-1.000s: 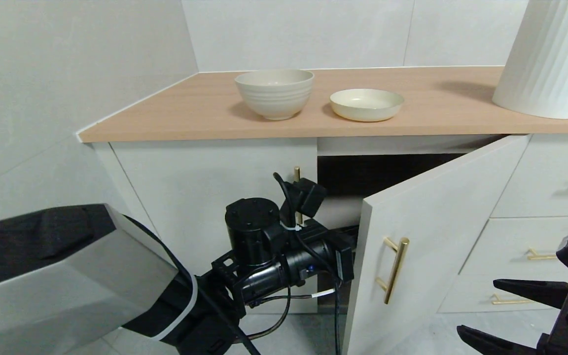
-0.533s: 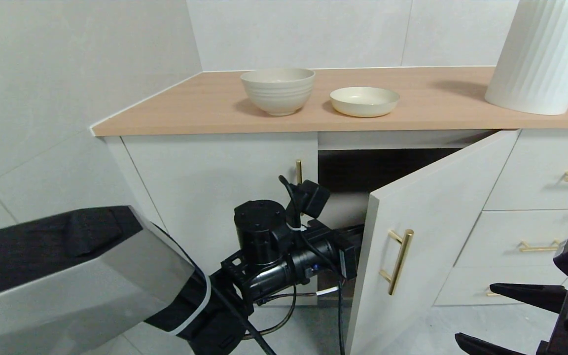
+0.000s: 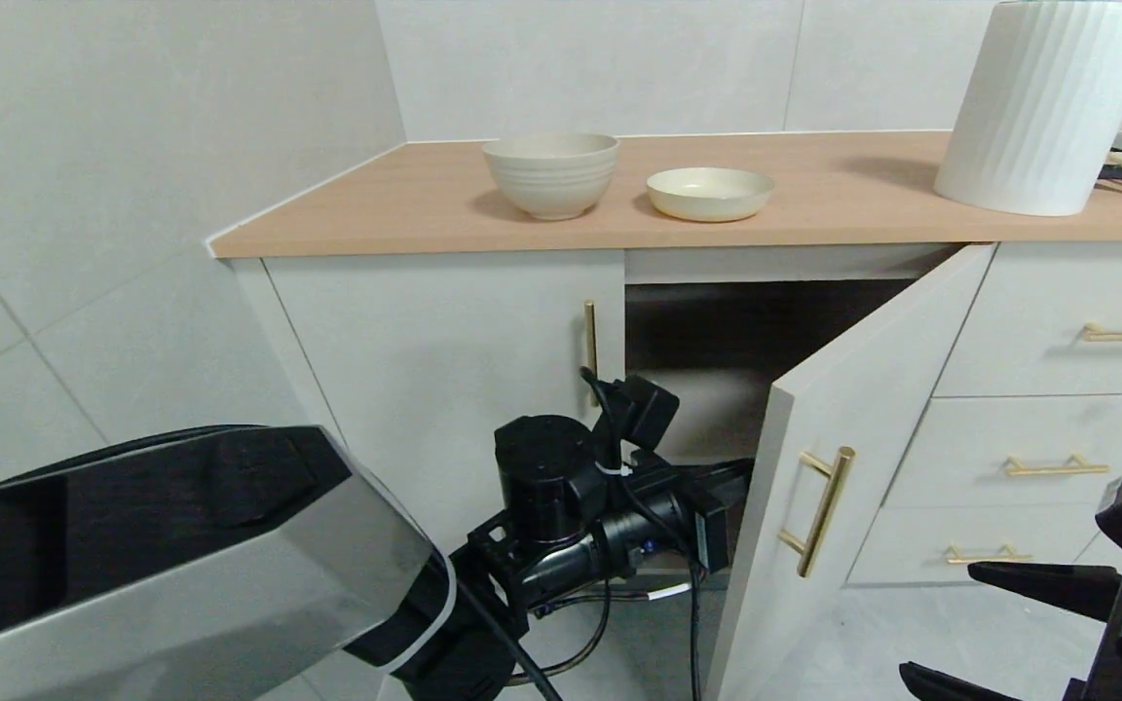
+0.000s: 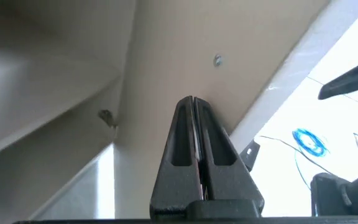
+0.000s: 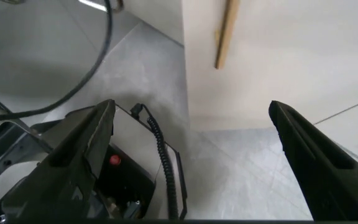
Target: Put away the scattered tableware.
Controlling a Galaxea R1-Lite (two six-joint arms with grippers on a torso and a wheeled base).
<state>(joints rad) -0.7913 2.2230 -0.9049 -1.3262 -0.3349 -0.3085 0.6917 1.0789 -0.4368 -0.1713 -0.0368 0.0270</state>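
Bench (image 3: pixel 405 209): wood top in a tiled corner, white cabinets under it.
Tableware: the bowl (image 3: pixel 551 173) and the shallow dish (image 3: pixel 710 192) sit side by side near the bench's front edge, left of middle.
Cabinet door (image 3: pixel 873 409): partly open, hinged on the right, with the dark cabinet opening (image 3: pixel 717 331) behind it.
Left tool (image 4: pixel 192 106): fingers pressed together on nothing, low inside the opening and close to the door's inner face. I cannot confirm contact.
Right tool (image 3: pixel 941 620): spread wide and empty, low by the drawers (image 3: pixel 1058 467).
Step in hand: I judge it is widening the door. I would push slowly near its free edge so the tip does not slip.
Room: the door swings toward the right tool, so I would hold that arm back. The ribbed container (image 3: pixel 1048 107) at the bench's right end stands well apart from the dishes.
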